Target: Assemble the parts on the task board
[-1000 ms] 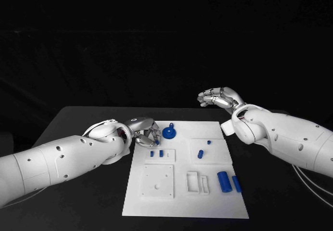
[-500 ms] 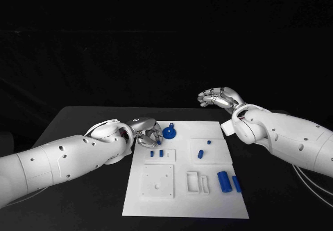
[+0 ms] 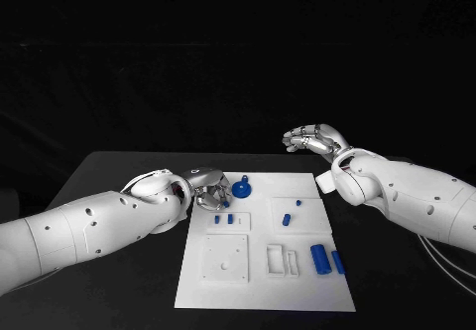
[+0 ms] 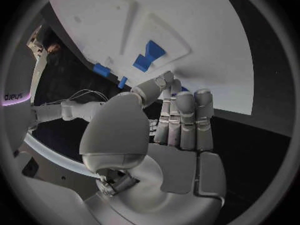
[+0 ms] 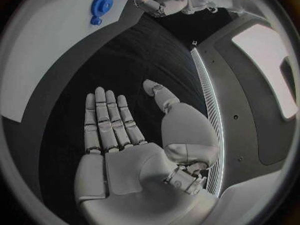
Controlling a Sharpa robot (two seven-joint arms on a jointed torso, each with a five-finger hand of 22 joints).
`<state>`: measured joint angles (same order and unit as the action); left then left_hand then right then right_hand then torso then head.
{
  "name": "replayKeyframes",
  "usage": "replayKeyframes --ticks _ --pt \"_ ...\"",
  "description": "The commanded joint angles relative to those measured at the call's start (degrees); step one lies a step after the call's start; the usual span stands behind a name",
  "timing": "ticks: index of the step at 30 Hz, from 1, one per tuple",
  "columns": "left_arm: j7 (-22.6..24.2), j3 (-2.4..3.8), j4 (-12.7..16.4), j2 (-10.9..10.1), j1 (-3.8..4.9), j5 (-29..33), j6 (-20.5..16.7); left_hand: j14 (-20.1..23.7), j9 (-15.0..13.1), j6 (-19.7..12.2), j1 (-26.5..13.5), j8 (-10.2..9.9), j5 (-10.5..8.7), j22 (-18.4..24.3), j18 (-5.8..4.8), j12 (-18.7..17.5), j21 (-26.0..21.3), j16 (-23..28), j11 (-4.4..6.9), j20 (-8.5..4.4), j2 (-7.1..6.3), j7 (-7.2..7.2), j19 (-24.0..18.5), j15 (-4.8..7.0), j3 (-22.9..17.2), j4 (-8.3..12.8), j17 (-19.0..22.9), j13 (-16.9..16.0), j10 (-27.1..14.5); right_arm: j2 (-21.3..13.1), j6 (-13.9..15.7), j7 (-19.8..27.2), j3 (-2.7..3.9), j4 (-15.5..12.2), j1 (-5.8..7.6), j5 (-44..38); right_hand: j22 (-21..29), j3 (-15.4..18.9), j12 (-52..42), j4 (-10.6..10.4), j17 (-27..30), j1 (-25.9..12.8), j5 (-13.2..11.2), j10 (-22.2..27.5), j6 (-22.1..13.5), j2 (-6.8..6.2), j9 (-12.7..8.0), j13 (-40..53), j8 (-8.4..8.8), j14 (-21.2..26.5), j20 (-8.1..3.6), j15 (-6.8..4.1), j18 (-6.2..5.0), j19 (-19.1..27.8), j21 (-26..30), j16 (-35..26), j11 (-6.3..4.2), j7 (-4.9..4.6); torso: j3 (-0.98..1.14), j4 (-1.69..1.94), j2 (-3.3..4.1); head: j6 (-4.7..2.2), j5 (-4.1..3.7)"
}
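left hand [image 3: 206, 190] closed on a small blue piece, at task board [image 3: 298, 289] left edge beside gear [image 3: 242, 188].

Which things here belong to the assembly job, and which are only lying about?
Belong to the job:
- task board
- blue gear
- two small blue pegs
- blue pin
- two blue cylinders
- left robot hand, closed on a small blue piece
- right robot hand, empty

Lying about:
- black table only
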<state>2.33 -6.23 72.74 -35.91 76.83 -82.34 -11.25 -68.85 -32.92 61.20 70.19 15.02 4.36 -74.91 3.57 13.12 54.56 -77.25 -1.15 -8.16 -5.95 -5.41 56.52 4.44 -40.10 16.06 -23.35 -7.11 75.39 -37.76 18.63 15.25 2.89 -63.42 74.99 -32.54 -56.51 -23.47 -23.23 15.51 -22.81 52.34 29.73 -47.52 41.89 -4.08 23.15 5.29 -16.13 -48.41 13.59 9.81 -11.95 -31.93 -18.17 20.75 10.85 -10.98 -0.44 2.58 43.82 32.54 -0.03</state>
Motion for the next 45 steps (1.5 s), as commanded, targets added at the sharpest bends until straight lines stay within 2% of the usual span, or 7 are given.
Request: replayKeyframes --ticks 1,10,21,27,30,37,45 --pt "-0.6 -0.09 0.0 0.1 -0.08 -2.8 1.9 -0.2 0.1 0.3 0.1 0.3 0.17 -1.0 1.96 -0.3 0.2 -0.1 -0.61 -1.92 0.24 0.04 0.0 0.24 -0.3 0.2 0.1 0.0 0.1 0.0 -0.7 0.4 0.03 -0.1 -0.02 0.0 -0.1 0.2 -0.4 0.0 0.1 -0.5 0.3 -0.3 -0.4 0.10 -0.1 -0.1 -0.26 0.1 0.38 0.24 -0.85 0.2 0.2 0.2 0.28 -2.38 -0.02 0.02 0.04 0.10 -0.01" --pt "1.0 -0.11 0.3 0.2 -0.10 -3.5 -0.5 -0.2 0.1 0.5 0.2 0.4 0.23 -1.0 1.92 -0.3 0.2 -0.1 -0.56 -1.93 0.05 0.10 -0.1 0.28 -0.4 0.2 0.1 -0.2 0.4 0.0 -0.8 0.5 0.03 -0.1 -0.04 0.0 -0.1 0.2 -0.4 0.0 0.1 -0.5 0.3 -0.3 -0.4 0.11 -0.1 -0.1 -0.27 0.1 0.39 0.24 -0.87 0.2 0.2 0.2 0.28 -2.38 -0.05 0.04 0.04 0.18 -0.04" --pt "0.6 -0.11 0.1 0.1 -0.10 -3.3 -0.4 0.0 0.3 0.1 0.3 0.1 0.15 -1.0 1.88 -0.8 0.2 -0.1 -0.68 -1.94 -0.42 -0.06 -0.2 0.17 -0.5 0.2 0.2 -0.2 0.1 -0.1 -0.7 0.5 0.03 -0.1 -0.10 0.0 -0.1 0.2 -0.4 0.0 0.1 -0.6 0.3 -0.3 -0.4 0.11 -0.1 -0.2 -0.28 0.1 0.41 0.24 -0.89 0.2 0.2 0.2 0.28 -2.38 -0.04 0.04 -0.01 0.07 0.00" --pt "0.5 -0.12 0.0 -0.1 -0.10 -2.8 -0.9 0.4 1.3 -3.0 1.6 -1.6 -0.05 -1.0 1.90 -1.7 0.1 0.1 -1.06 -1.72 -2.26 -1.25 -0.5 -0.18 -0.5 0.4 0.4 -0.3 -0.6 -0.1 -0.8 0.4 0.03 0.0 -0.10 0.0 -0.1 0.2 -0.4 0.0 0.1 -0.6 0.3 -0.3 -0.4 0.09 -0.1 -0.2 -0.28 0.1 0.42 0.24 -0.90 0.2 0.2 0.2 0.28 -2.38 -0.02 0.04 -0.01 0.01 -0.01" --pt "0.3 -0.12 0.0 -0.2 -0.10 -2.8 -1.0 0.4 1.7 -4.1 2.0 -2.1 -0.09 -1.0 1.94 -1.9 0.2 0.0 -1.16 -1.61 -2.75 -1.73 -0.6 -0.30 -0.5 0.3 0.4 -0.4 -0.6 -0.2 -0.8 0.4 0.03 0.0 -0.11 0.0 -0.1 0.2 -0.4 0.0 0.1 -0.6 0.3 -0.3 -0.4 0.09 -0.1 -0.2 -0.28 0.1 0.42 0.24 -0.91 0.2 0.2 0.2 0.28 -2.39 -0.05 0.04 0.01 0.01 -0.04" --pt "0.0 -0.12 -0.2 -0.5 -0.10 -2.8 -1.3 0.5 2.1 -5.2 2.3 -2.6 -0.02 -1.0 2.02 -2.3 0.4 -0.2 -1.29 -1.50 -3.29 -2.03 -0.6 -0.41 -0.5 0.3 0.3 -0.5 -0.8 -0.3 -0.9 0.3 0.03 -0.1 -0.16 0.0 -0.1 0.2 -0.4 0.0 0.2 -0.5 0.3 -0.3 -0.5 0.07 -0.1 -0.2 -0.28 0.1 0.43 0.25 -0.92 0.2 0.2 0.2 0.28 -2.38 -0.05 0.02 0.02 0.00 -0.07" --pt "-0.5 -0.12 -0.8 -0.6 -0.10 -2.7 -1.7 0.6 2.7 -6.9 2.8 -3.4 0.07 -1.0 2.12 -2.7 0.5 -0.3 -1.40 -1.38 -3.70 -1.65 -0.6 -0.52 -0.6 0.3 0.4 -0.6 -1.0 -0.6 -1.1 0.2 0.03 -0.1 -0.22 0.0 -0.1 0.2 -0.5 0.1 0.2 -0.4 0.3 -0.3 -0.5 0.04 -0.2 -0.3 -0.29 0.1 0.43 0.25 -0.95 0.2 0.2 0.2 0.28 -2.38 -0.04 0.05 0.00 -0.15 -0.11"
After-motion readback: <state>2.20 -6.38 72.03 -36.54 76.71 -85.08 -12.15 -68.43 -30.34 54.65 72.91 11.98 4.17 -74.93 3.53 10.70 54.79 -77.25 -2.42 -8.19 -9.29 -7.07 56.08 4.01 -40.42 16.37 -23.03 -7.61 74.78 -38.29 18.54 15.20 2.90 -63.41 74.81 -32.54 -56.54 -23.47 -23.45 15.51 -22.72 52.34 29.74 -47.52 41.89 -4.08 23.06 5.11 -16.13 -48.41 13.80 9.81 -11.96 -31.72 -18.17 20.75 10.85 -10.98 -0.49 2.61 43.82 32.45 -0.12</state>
